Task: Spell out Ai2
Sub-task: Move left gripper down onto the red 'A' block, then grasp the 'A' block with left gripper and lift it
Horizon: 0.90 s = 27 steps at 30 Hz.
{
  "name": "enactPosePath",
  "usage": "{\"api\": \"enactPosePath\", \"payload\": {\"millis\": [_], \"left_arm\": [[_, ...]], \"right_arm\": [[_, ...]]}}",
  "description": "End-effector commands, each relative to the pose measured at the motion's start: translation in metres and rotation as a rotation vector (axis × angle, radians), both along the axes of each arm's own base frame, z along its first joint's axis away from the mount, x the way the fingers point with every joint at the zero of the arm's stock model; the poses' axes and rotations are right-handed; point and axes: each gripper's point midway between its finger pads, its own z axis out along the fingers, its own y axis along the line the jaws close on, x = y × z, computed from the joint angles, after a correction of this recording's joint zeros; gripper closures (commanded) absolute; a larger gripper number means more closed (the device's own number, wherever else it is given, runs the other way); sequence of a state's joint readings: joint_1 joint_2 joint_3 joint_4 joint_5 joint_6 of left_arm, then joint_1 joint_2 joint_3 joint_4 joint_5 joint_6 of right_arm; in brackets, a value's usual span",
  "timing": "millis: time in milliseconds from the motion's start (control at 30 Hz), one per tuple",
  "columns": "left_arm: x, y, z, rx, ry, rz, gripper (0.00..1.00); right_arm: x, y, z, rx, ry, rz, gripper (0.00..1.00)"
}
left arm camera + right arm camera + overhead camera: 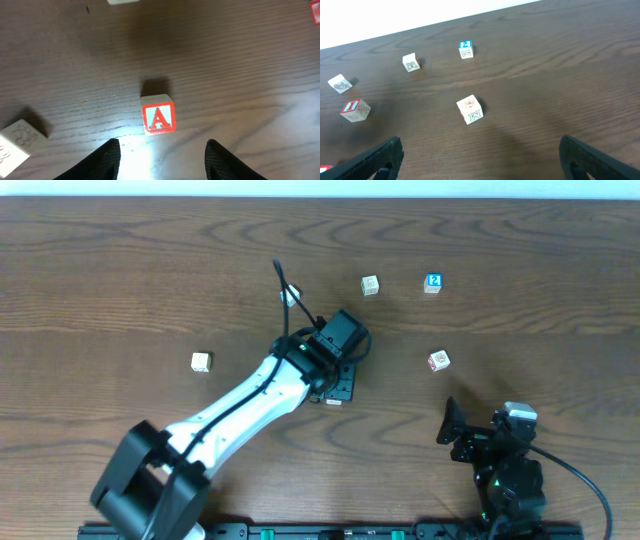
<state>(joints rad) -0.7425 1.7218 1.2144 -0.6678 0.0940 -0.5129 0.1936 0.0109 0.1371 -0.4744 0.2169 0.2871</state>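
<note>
A block with a red letter A (158,116) lies on the table just ahead of my left gripper (162,146), which is open and empty with a finger on either side below it. In the overhead view the left gripper (335,388) is at the table's middle, and only a pale edge of the A block (333,401) shows under it. A block with a red I (355,110) lies at the left of the right wrist view. A blue 2 block (432,283) (465,49) lies at the far right. My right gripper (458,428) (479,145) is open and empty near the front edge.
An M block (438,360) (470,109) lies ahead of the right gripper. Other pale blocks lie at the left (201,361), far centre (370,285) and partly behind the left arm's cable (290,295). One pale block (17,142) lies left of the left gripper.
</note>
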Motion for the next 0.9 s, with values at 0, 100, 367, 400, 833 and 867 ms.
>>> {"api": "enactPosePath", "payload": {"millis": [0,100,367,400,833,867], "left_arm": [[0.000,0.001,-0.022,0.044,0.029,0.010,0.45],[0.001,0.002,-0.035,0.066,0.045,0.012,0.46],[-0.002,-0.003,-0.049,0.063,0.080,0.003,0.46],[-0.003,-0.004,-0.050,0.064,0.080,0.000,0.46],[-0.016,-0.014,-0.054,0.081,0.086,-0.045,0.47],[-0.016,-0.014,-0.054,0.081,0.086,-0.045,0.47]], "right_arm": [[0.000,-0.002,0.000,-0.008,-0.002,-0.006,0.01],[0.000,-0.002,0.000,-0.008,-0.003,-0.006,0.01],[0.000,-0.002,0.000,-0.008,-0.003,-0.006,0.01],[0.000,-0.002,0.000,-0.008,-0.002,-0.006,0.01],[0.000,-0.002,0.000,-0.008,-0.003,-0.006,0.01],[0.000,-0.002,0.000,-0.008,-0.003,-0.006,0.01]]}}
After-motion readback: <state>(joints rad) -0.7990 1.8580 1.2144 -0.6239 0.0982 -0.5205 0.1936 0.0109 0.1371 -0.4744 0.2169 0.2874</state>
